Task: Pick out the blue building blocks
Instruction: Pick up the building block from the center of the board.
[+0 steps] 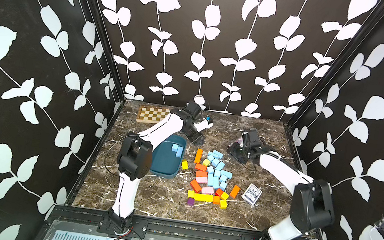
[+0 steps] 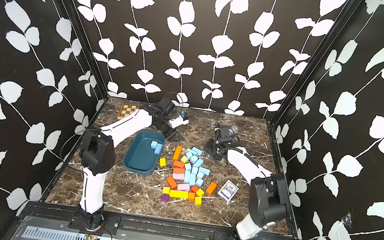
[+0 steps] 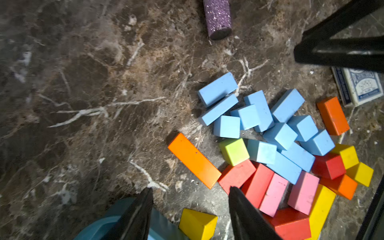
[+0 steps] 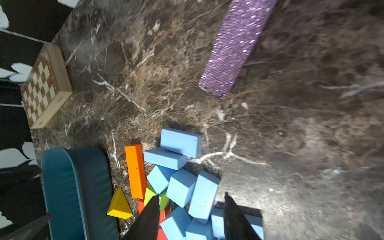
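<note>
A dark marble table (image 1: 149, 201) sits inside leaf-papered walls. Nearest me, yellow, orange and pink blocks (image 1: 203, 197) lie mixed. Just behind them the blue building blocks (image 1: 217, 170) huddle in a heap, with two more in the teal tray (image 1: 161, 164) beside it. Farther off, the left gripper (image 3: 189, 188) hangs open and empty by the tray's far end. The right gripper (image 4: 190, 195), jaws also apart, holds nothing above the heap's far edge.

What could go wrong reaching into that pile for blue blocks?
The blue blocks sit tight beside a yellow-green cube and an orange brick, so a grab may drag wrong colours along. Left gripper and right gripper both hover open at the pile's far end and might collide.
</note>
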Available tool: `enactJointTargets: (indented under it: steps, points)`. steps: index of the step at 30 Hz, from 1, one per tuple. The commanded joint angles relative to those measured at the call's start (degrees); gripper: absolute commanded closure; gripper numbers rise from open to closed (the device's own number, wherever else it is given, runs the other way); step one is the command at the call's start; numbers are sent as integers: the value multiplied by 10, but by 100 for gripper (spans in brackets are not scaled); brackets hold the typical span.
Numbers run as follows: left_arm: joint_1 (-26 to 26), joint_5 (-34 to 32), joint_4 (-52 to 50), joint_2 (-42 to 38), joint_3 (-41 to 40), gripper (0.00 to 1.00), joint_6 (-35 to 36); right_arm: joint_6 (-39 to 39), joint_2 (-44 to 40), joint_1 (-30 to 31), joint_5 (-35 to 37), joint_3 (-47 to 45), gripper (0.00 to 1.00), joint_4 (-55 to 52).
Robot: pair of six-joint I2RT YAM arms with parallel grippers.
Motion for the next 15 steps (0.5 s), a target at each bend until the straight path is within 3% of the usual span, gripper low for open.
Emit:
enactJointTargets:
  steps: [1, 9, 15]
  points:
    - [-34, 10, -45, 25, 13, 40, 22, 23, -31, -15, -10, -21, 52, 19]
    - [-64, -7, 33, 60, 10, 39, 2, 32, -92, -14, 6, -70, 52, 27]
    - [-66, -13, 32, 88, 28, 38, -8, 34, -115, -14, 29, -65, 52, 15]
